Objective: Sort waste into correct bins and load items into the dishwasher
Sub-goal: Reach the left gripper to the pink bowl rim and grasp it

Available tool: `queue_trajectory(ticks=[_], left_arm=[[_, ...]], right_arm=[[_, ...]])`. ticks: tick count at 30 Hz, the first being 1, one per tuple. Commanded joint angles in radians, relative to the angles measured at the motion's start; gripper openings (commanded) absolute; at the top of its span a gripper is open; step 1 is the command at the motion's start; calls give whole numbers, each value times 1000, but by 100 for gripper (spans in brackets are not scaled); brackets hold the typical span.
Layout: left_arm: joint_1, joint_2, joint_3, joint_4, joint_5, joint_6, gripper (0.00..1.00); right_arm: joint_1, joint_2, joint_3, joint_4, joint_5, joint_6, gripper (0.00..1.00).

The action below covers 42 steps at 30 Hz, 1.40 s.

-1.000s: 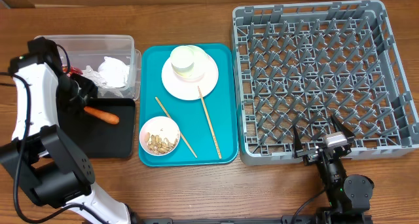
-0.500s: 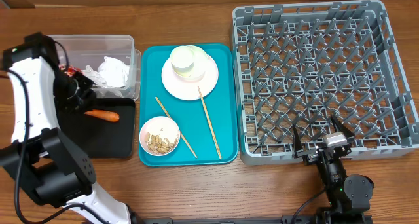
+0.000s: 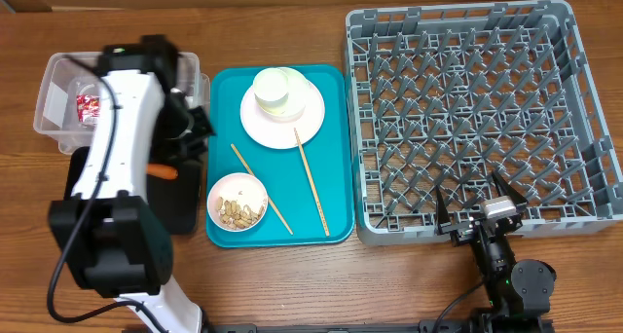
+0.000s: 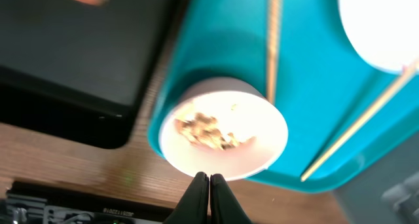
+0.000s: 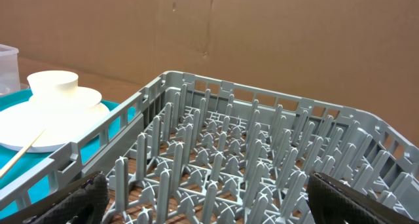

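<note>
Scraps of beige food (image 4: 208, 130) fill the small white bowl (image 4: 258, 160) just beyond clenched, empty left jaws, likely next for binning; right jaws gape, idle.

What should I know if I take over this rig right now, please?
Left gripper: shut, holding nothing, moving toward the bowl.
Right gripper: open, parked at the near edge of the dish rack.
Done: red wrapper lies in the clear tub; carrot lies in the black tray. The left arm hides the rest of both bins.
Left: beige scraps are in the bowl. Bowl, plate, the cup on it and both chopsticks are on the teal tray; nothing is racked yet.
</note>
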Motion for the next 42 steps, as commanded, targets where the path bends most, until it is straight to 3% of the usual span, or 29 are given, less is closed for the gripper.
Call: queue_trajectory(ticks=[1, 5, 12, 15, 20, 33, 42], left_arm=[[-103, -31, -3, -6, 6, 53, 7], [-224, -31, -56, 16, -45, 47, 22], [-348, -31, -144, 33, -68, -25, 25], [-389, -31, -190, 59, -68, -54, 34], [-430, -31, -247, 106, -68, -58, 40], [-451, -31, -422, 319, -126, -57, 45], [-451, -31, -422, 357, -173, -57, 38]], right_arm=[[4, -8, -10, 5, 5, 8, 100], [4, -8, -10, 5, 5, 8, 100], [4, -8, -10, 5, 5, 8, 100], [4, -8, -10, 6, 5, 8, 100], [4, -8, -10, 5, 5, 8, 100], [4, -8, -10, 5, 5, 8, 100], [4, -8, -10, 5, 5, 8, 100]])
